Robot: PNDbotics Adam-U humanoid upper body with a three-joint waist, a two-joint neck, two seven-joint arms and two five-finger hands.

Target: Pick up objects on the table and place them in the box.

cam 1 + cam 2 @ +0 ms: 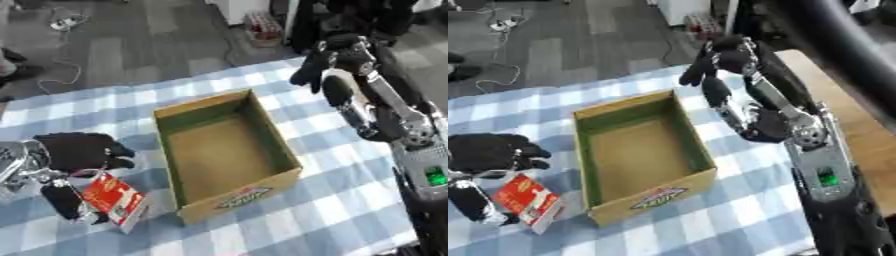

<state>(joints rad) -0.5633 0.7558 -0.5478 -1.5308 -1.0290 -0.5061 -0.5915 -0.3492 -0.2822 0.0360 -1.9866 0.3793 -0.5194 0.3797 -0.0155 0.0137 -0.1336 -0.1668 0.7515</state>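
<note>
An open cardboard box (290,159) stands in the middle of the checked cloth, and I see nothing inside it. Left of it lies a red and white carton (117,200), tilted, near the table's front edge. My left hand (77,150) is over the carton's upper end, fingers and thumb (63,200) wide open. My right hand (317,65) hangs raised beyond the box's far right corner, fingers drooping, nothing in it.
The blue and white checked cloth (341,200) covers the table. A wooden surface (859,125) shows to the right. Grey floor with cables (61,22) lies beyond the table's far edge. My right forearm (385,110) slants down the right side.
</note>
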